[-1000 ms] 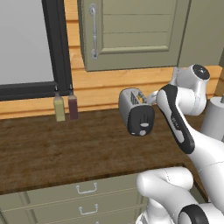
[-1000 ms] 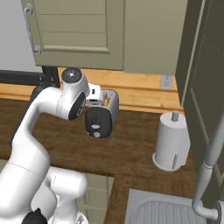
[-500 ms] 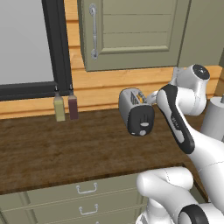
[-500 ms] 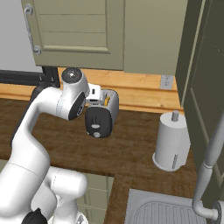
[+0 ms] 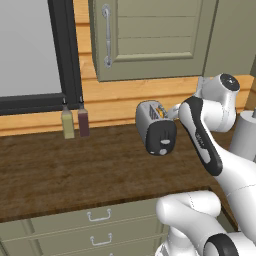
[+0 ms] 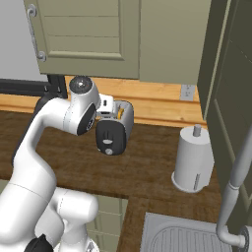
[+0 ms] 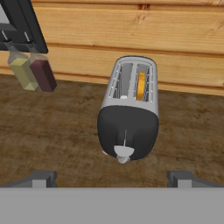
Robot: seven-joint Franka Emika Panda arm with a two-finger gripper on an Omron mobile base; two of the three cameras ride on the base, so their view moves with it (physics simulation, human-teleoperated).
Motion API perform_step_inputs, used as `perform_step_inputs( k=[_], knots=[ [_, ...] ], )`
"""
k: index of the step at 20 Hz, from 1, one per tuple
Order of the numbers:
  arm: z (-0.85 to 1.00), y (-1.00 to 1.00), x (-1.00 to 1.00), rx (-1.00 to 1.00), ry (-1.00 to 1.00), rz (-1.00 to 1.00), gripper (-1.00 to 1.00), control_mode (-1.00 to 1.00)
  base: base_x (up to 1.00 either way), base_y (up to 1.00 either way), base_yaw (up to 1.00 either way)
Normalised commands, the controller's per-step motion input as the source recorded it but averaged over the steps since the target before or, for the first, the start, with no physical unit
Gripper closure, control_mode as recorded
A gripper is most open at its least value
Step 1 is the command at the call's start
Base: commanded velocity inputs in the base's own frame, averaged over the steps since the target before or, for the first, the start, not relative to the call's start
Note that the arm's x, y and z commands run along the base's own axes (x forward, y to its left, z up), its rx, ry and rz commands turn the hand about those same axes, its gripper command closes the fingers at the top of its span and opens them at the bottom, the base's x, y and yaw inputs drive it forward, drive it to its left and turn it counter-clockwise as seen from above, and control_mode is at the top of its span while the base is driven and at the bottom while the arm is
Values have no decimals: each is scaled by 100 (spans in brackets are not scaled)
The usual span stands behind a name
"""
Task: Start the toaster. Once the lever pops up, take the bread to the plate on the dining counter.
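Hand view, toaster (image 7: 130,114) stood mid-frame on the brown table (image 7: 57,140) near the wood wall, bread (image 7: 141,85) in its right slot, two bottles (image 7: 33,70) upper left, tool (image 7: 112,178) released wide at bottom edge, bare table around.

Light was even and fairly bright in every view, flat as rendered scenes are, with no clear source. Shadows were faint: no dark patch lay on the tabletop (image 7: 52,131) under the toaster (image 7: 129,116). Its black end panel carried a dull sheen, with a small highlight in the left base view. The arm (image 5: 210,130) was shaded softly along its underside. Edges were sharp throughout; nothing was blurred, and straight lines stayed straight at the borders.
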Motion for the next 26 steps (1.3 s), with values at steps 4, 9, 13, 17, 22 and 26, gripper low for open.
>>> perform_step_inputs(
  k=[4,9,13,17,22,26],
  knots=[
    [0,0,0,0,0,0,-100,-100,0,0,0],
    [-2,-1,0,0,0,0,-100,-100,0,0,0],
    [-6,-1,1,0,-1,0,-100,-100,0,0,0],
    [-12,0,11,0,-5,-1,-100,-100,0,0,0],
    [-8,0,20,5,0,-2,-100,-100,0,0,0],
    [0,-1,34,4,0,-2,-100,-100,0,0,0]
  ],
)
